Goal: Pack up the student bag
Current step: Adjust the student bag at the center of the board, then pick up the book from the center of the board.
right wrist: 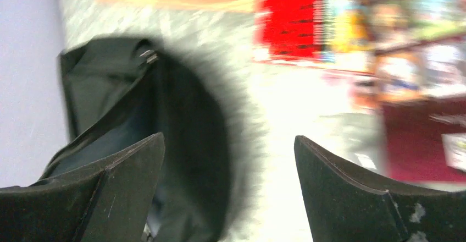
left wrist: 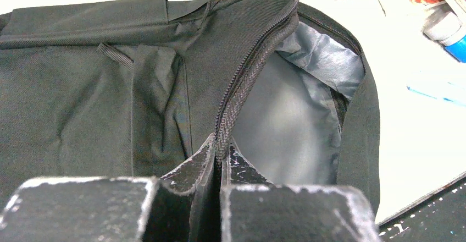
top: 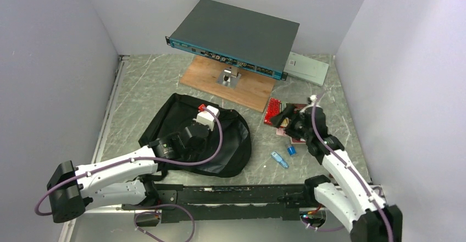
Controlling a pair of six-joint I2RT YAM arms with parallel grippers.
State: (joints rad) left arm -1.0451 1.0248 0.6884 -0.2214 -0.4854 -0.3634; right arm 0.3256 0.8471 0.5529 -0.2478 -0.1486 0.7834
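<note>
We find the student bag [top: 231, 143] lying flat on the surface [top: 143, 88], left of centre, directly ahead of the left arm and near the wooden board [top: 247, 88]. Main compartment is unzipped: grey lining [left wrist: 286, 126] shows inside the opening in the left wrist view. The left end effector [left wrist: 218, 143] is pressed together on the zipper edge [left wrist: 247, 71] of that opening, pinching the fabric betw. both fingers. The right end effector [right wrist: 228, 159] is spread wide w/ nothing betw. its fingers. It sits well apart from the bag, over the right side of the surface, above a cluster of printed items incl. a red booklet [top: 275, 111]. The right wrist view is blurred, so we cannot identify those items further. A blue pen [top: 279, 160] and a small blue object [top: 291, 150] lie on the surface betw. the bag and the right arm. At the rear, a flat dark rack-mount device [top: 236, 33] w/ teal front stands raised over the wooden board. A grey box [top: 308, 67] lies just beside it, on its right.
</note>
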